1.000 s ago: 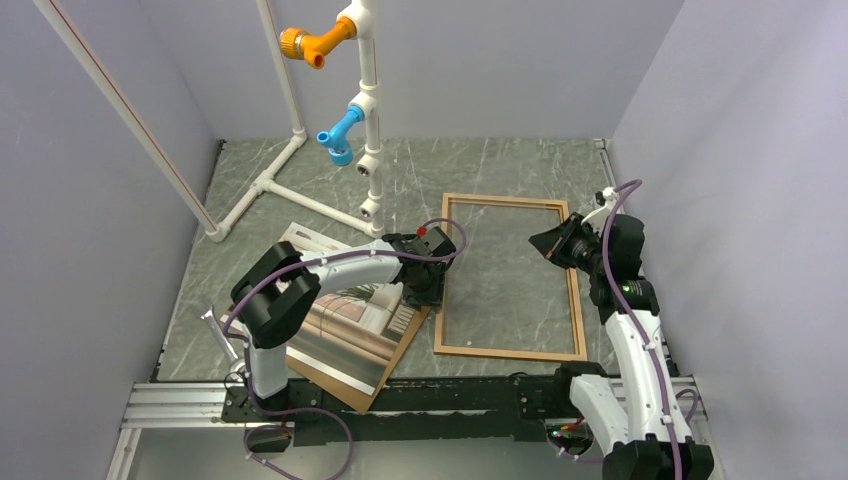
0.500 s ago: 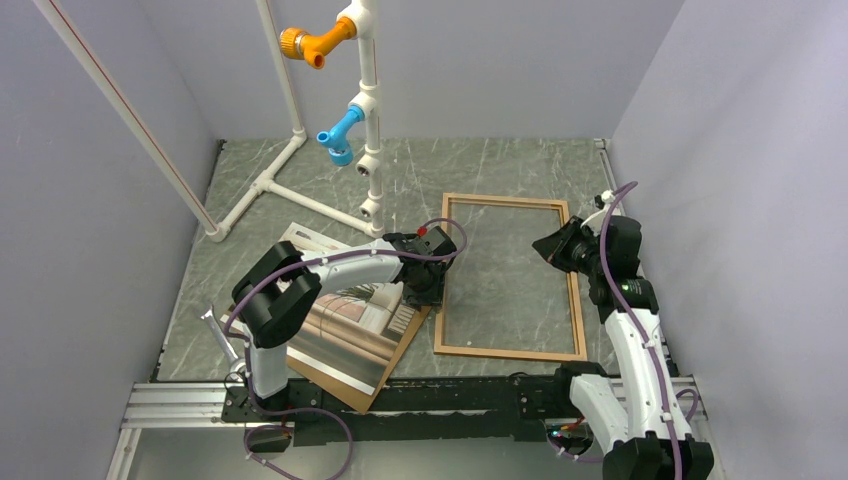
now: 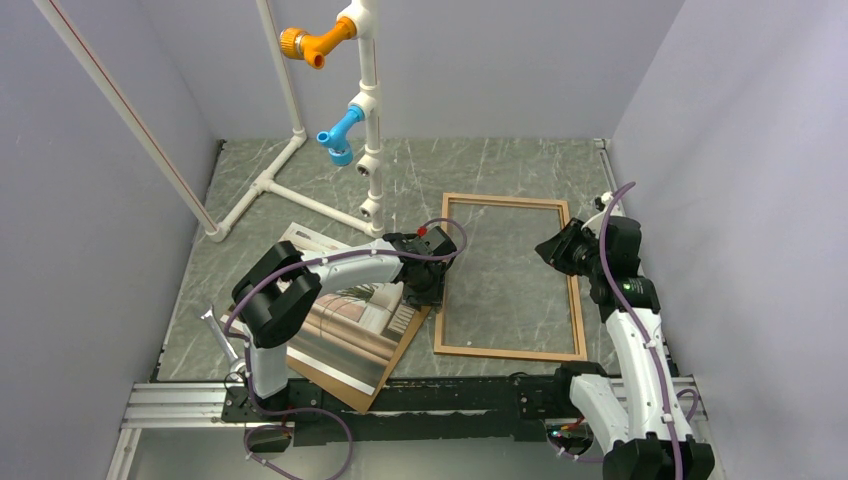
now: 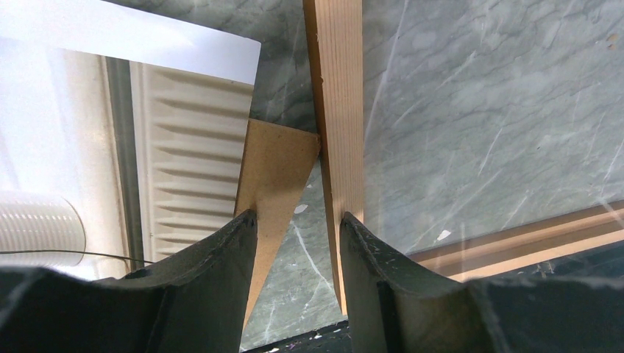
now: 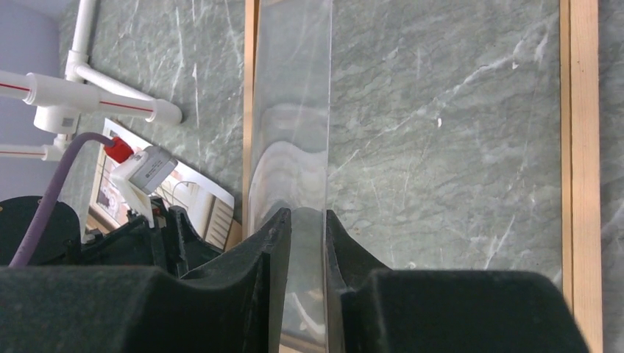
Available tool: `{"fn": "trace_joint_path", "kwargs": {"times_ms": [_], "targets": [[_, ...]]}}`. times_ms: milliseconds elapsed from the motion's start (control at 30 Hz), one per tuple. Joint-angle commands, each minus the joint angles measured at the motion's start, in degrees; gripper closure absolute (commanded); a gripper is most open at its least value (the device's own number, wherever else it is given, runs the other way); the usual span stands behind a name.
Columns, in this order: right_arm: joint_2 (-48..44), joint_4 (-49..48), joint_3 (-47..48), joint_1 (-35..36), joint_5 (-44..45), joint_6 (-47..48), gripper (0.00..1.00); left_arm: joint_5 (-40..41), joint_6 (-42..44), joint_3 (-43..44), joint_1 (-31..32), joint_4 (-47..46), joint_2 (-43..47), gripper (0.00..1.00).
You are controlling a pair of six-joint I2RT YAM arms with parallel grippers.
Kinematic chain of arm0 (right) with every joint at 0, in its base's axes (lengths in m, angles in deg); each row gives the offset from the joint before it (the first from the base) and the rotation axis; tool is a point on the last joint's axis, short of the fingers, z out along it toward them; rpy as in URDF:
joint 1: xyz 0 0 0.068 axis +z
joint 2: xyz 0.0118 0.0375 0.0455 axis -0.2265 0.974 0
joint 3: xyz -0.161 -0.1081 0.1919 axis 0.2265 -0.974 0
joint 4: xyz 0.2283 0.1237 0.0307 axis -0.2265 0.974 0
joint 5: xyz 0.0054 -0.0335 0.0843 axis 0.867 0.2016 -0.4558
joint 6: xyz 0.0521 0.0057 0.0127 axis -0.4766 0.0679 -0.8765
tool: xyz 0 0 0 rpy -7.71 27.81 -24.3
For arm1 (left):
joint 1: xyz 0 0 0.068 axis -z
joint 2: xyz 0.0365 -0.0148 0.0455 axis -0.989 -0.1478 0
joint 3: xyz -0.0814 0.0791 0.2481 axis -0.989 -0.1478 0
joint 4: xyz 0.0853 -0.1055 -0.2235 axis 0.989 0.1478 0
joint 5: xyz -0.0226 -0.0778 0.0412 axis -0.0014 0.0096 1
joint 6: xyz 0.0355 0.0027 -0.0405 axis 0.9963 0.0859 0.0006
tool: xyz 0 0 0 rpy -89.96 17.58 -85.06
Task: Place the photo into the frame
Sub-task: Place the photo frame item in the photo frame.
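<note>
**Photo on the board at left, outside the frame; both my jaw pairs are parted.**

The photo [image 3: 345, 320] lies face up on the brown board [image 4: 276, 173], left of the frame [image 3: 578, 300]. My left gripper [image 4: 298, 228] sits low over the table [image 3: 500, 170], jaws moderately parted and holding nothing. One finger is over the board's corner, the other over the frame's left rail, where that corner meets the rail. The frame lies flat. My right gripper [image 5: 307, 213] hangs above its pane, jaws narrowly parted. A clear glassy edge runs into the gap; I cannot tell whether it touches.
</note>
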Motion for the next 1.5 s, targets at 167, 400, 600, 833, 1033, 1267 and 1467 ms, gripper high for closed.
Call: {"fn": "trace_joint_path", "kwargs": {"times_ms": [167, 400, 600, 833, 1033, 1267, 1467], "targets": [[1.93, 4.40, 0.84, 0.73, -1.66, 2.20, 0.66, 1.37, 0.48, -0.33, 1.17, -0.83, -3.17, 0.50], [3.46, 3.57, -0.12, 0.77, -2.57, 2.82, 0.54, 1.46, 0.51, -0.33, 1.18, -0.68, -3.33, 0.50], [4.04, 4.23, 0.85, 0.79, -2.08, 3.83, 0.49, 1.37, 0.52, -0.11, 1.31, -0.59, -3.42, 0.50], [4.54, 5.52, 3.38, 0.75, -1.48, 4.78, 0.47, 1.37, 0.47, -0.02, 1.26, -0.59, -3.45, 0.50], [5.25, 6.13, 5.32, 0.75, -2.01, 4.88, 0.47, 1.61, 0.50, -0.05, 1.30, -0.50, -3.25, 0.50], [6.07, 6.23, 6.12, 0.72, -2.07, 5.32, 0.46, 1.48, 0.58, 0.03, 1.35, -0.46, -3.40, 0.50], [7.01, 5.20, 3.84, 0.77, -2.68, 5.40, 0.43, 1.46, 0.58, -0.03, 1.35, -0.58, -3.39, 0.50]]}}
